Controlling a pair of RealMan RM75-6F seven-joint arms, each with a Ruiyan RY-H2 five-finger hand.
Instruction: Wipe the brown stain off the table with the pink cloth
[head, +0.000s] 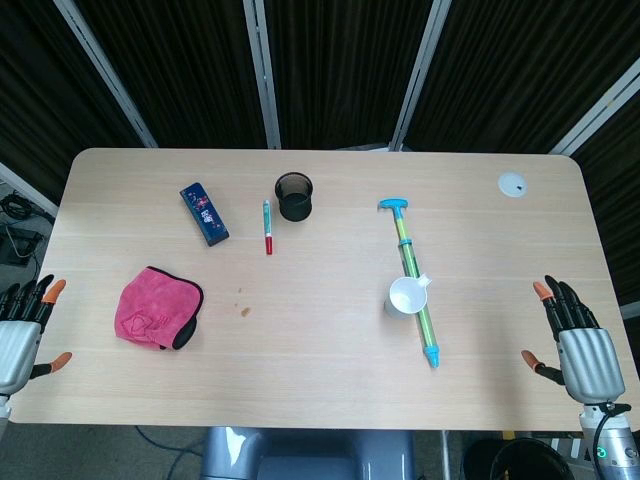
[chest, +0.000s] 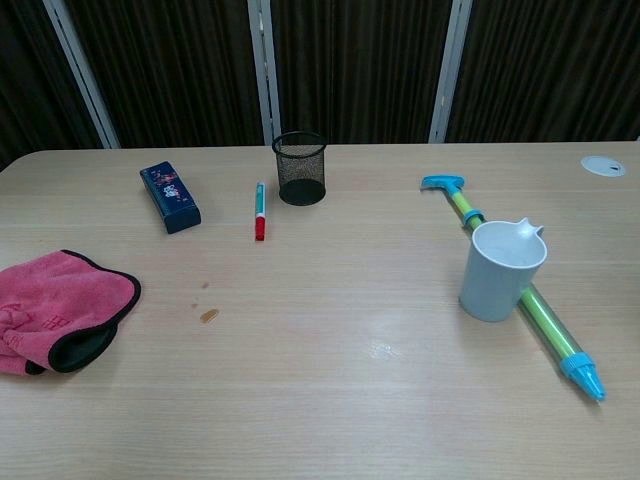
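The pink cloth (head: 157, 308) (chest: 55, 309), edged in black, lies crumpled on the left part of the table. A small brown stain (head: 244, 312) (chest: 208, 316) sits just to its right, with a fainter speck above it. My left hand (head: 22, 335) hovers at the table's left front edge, fingers spread, holding nothing, some way left of the cloth. My right hand (head: 575, 340) stays at the right front edge, fingers spread and empty. Neither hand shows in the chest view.
A dark blue box (head: 204, 213), a red-capped marker (head: 267, 227) and a black mesh cup (head: 295, 196) stand behind the stain. A white mug (head: 407, 296) sits against a long green-and-blue tube (head: 415, 283) at the right. A white disc (head: 512, 184) lies far right.
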